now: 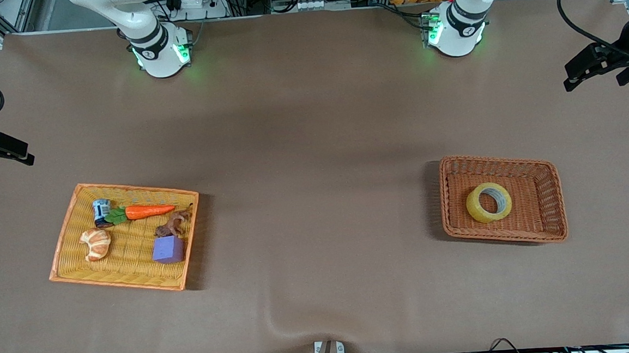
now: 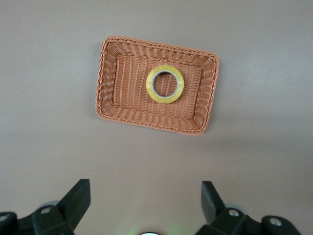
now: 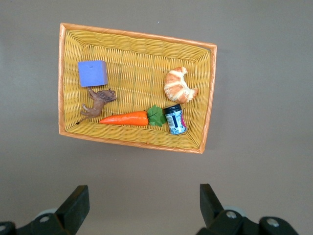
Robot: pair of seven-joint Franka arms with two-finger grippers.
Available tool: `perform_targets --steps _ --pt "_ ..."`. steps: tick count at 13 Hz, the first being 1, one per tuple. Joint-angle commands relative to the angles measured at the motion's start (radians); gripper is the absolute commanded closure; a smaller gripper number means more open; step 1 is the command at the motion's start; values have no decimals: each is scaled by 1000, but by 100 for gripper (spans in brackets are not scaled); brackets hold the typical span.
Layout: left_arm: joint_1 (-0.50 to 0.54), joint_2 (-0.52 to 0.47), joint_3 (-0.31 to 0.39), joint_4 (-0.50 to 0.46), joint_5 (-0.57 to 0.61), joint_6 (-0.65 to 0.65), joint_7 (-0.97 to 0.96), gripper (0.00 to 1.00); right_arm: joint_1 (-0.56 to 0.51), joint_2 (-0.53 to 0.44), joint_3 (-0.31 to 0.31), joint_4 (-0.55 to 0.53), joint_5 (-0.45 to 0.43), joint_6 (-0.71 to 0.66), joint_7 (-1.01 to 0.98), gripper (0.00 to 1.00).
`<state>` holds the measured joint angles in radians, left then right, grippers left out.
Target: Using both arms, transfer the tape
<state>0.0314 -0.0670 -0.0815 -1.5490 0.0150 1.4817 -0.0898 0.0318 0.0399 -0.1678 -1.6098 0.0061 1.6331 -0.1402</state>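
The tape (image 1: 489, 202), a yellowish ring with a grey-white core, lies flat in the brown wicker basket (image 1: 559, 200) toward the left arm's end of the table. The left wrist view looks down on the tape (image 2: 165, 84) in that basket (image 2: 105, 83). My left gripper (image 1: 573, 76) hangs high over the bare table at that end, open and empty, well clear of the basket; its jaws (image 2: 145, 193) stand wide apart. My right gripper (image 1: 18, 151) hangs over the right arm's end of the table, also open (image 3: 144, 196) and empty.
A yellow-orange wicker tray (image 1: 130, 280) toward the right arm's end holds an orange toy carrot (image 1: 150, 210), a croissant (image 1: 97, 243), a purple block (image 1: 169, 248), a small can (image 1: 101, 211) and a brown toy animal (image 1: 172, 223). Brown cloth covers the table between the two containers.
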Motion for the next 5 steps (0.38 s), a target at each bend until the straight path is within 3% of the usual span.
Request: perform_targets --steps 1,5 --pt "-15 -5 0 -3 22 -11 -19 0 -7 14 7 22 5 -15 -1 0" --pt "-27 -5 -1 -14 22 -12 -36 0 5 14 10 24 5 -9 7 0"
